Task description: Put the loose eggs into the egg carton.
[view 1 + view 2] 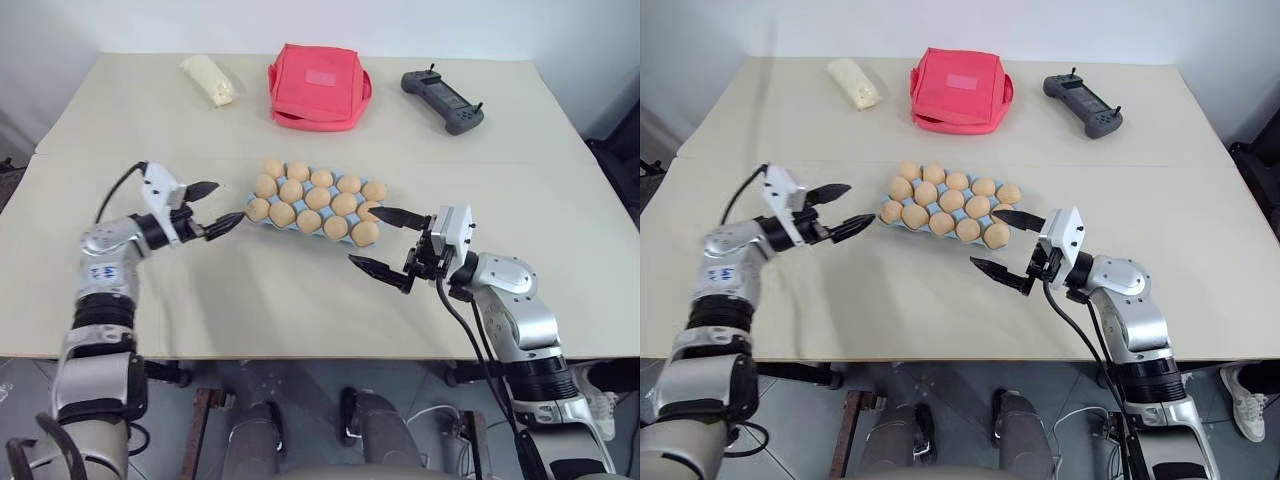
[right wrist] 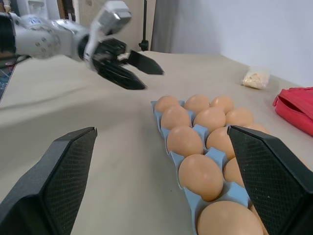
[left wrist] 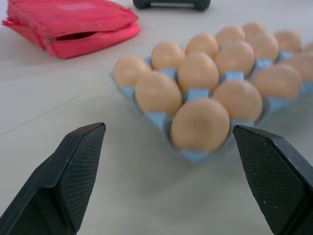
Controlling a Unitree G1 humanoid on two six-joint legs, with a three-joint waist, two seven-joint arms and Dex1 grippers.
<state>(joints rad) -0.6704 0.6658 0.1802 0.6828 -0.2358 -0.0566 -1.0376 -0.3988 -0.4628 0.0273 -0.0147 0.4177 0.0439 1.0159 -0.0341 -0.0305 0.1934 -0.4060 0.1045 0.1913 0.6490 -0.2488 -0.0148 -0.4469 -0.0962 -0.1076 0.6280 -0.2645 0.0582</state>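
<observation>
The light blue egg carton (image 1: 250,218) lies in the middle of the table. Several tan-orange eggs (image 1: 318,198) sit in its cups, and every egg I see is in a cup. My left gripper (image 1: 228,202) hovers open just off the carton's left end, pointing at it, with nothing between its fingers. In the left wrist view the nearest corner egg (image 3: 199,125) lies straight ahead between the fingers (image 3: 80,166). My right gripper (image 1: 362,235) is open and empty at the carton's right front corner. The right wrist view shows the carton (image 2: 195,203) and the left gripper (image 2: 152,79) beyond it.
At the far side of the table lie a red fabric pouch (image 1: 318,85), a pale cream packet (image 1: 209,79) to its left and a black handheld controller (image 1: 443,100) to its right. Bare tabletop (image 1: 280,300) stretches from the carton to the front edge.
</observation>
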